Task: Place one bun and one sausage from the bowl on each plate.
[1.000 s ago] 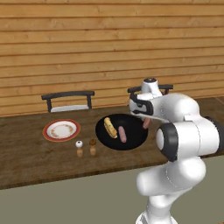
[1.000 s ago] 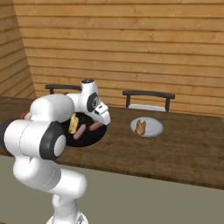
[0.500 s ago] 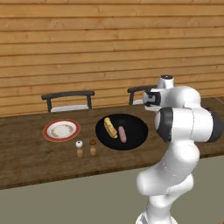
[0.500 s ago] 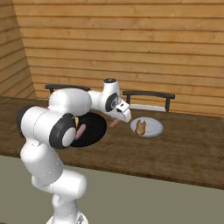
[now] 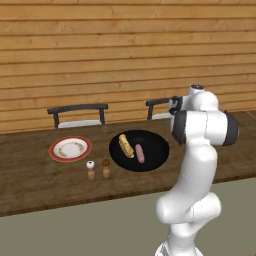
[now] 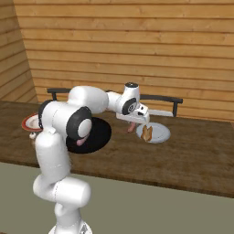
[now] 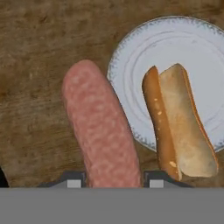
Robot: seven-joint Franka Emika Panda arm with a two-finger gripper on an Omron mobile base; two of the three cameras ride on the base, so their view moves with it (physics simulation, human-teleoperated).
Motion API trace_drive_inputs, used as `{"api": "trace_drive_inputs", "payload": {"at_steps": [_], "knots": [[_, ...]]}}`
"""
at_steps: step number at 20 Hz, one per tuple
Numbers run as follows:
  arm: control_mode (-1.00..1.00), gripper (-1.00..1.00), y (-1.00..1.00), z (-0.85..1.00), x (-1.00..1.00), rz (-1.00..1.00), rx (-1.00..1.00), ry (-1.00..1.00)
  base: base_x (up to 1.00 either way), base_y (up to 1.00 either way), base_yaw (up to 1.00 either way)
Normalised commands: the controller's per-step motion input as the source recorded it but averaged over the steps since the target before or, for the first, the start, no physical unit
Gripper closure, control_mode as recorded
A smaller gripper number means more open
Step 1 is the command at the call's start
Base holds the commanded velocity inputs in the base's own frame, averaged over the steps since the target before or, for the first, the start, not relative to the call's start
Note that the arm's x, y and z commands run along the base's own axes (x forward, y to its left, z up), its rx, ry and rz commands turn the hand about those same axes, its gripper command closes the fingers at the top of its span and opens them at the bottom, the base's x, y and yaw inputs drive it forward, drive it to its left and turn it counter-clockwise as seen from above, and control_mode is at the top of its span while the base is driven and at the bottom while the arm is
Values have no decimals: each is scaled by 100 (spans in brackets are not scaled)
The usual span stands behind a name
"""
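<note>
The counter (image 5: 30,185) is a long slab of dark, grainy wood, and behind it the room is walled in pale horizontal planks (image 5: 100,60). Two dark chairs (image 5: 78,114) stand tucked against its far edge.

On the counter, from my left base view, the red-rimmed plate (image 5: 70,148) lies bare toward the left. Just in front of it and a little to the right stand two small shakers (image 5: 90,170), one white-capped and one brown-capped, side by side. The black bowl (image 5: 139,150) sits to the right of them, holding a bun (image 5: 126,145) and a sausage (image 5: 139,153) that lie next to each other near its middle.

Well to the right of the bowl, in the right base view, a pale plate (image 6: 156,133) with a faint patterned edge rests on the wood, with a split bun (image 6: 146,133) lying on its near-left part.

My gripper (image 6: 133,124) hangs above the counter just left of that pale plate, between it and the bowl. My jaws are clamped on a pink sausage (image 7: 101,131), which sticks out lengthwise from between them. In the hand view it hangs over bare wood beside the plate's rim, next to the bun already on the plate (image 7: 179,123). My own forearm blocks part of the bowl's left side in the right base view.
</note>
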Motion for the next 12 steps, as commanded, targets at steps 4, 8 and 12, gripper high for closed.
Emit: {"api": "trace_drive_inputs", "payload": {"at_steps": [4, 8, 12], "knots": [[-100, 100, -4, -34, 57, 19, 0, 10, 0, 0, 0], [-100, 100, -7, -29, 55, 13, 0, 8, 0, 0, 0], [-100, 100, -37, -31, 26, 2, 0, 4, 0, 0, 0]]}}
